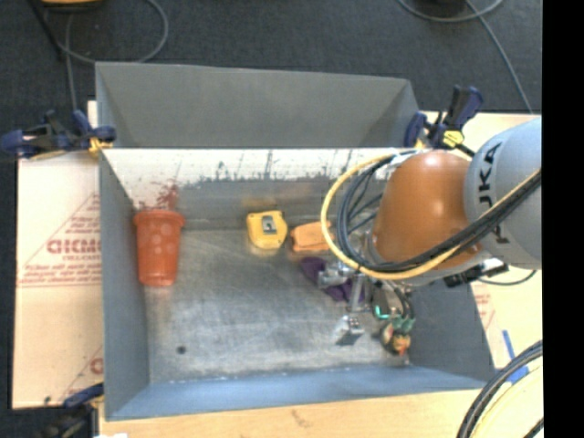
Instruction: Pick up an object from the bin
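My gripper (350, 325) hangs low over the bin's floor at the front right, under the orange-covered wrist. Just behind it, to its left, lies a purple thing (317, 270), partly hidden by the wrist's cables. An orange block (307, 237) sits behind the purple thing, with its right end covered by the arm. To the left of the block a yellow tape measure (265, 229) rests near the back wall. Close to the gripper's right lies a small green and orange thing (399, 332); whether they touch I cannot tell.
A red ribbed cup (157, 245) lies at the far left of the bin, mouth towards the back wall. The arm and its looped cables cover the right third of the bin. Bare grey floor stretches between the cup and the gripper.
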{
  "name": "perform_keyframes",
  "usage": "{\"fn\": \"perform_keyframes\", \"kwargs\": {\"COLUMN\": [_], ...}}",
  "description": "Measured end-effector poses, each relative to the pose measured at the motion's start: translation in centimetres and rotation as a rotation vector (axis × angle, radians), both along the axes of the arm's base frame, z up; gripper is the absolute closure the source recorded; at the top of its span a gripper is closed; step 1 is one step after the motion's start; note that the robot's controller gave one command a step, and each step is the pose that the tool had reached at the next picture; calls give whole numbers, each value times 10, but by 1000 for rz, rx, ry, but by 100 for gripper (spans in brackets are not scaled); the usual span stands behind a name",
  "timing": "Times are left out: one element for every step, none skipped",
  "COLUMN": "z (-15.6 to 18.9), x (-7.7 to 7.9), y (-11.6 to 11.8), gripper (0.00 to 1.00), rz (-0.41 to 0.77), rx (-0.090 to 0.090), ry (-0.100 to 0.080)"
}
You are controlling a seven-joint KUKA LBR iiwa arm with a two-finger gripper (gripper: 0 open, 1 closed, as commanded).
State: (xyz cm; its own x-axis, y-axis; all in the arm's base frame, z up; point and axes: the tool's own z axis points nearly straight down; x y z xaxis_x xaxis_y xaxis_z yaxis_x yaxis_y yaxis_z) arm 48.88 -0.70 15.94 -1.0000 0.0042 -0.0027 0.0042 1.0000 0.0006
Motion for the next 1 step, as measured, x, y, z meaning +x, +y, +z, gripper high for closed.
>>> {"fn": "perform_keyframes", "kwargs": {"z": [2], "x": [57], "y": [13], "gripper": [0], "rz": [64], "rx": [-2], "ry": [0]}}
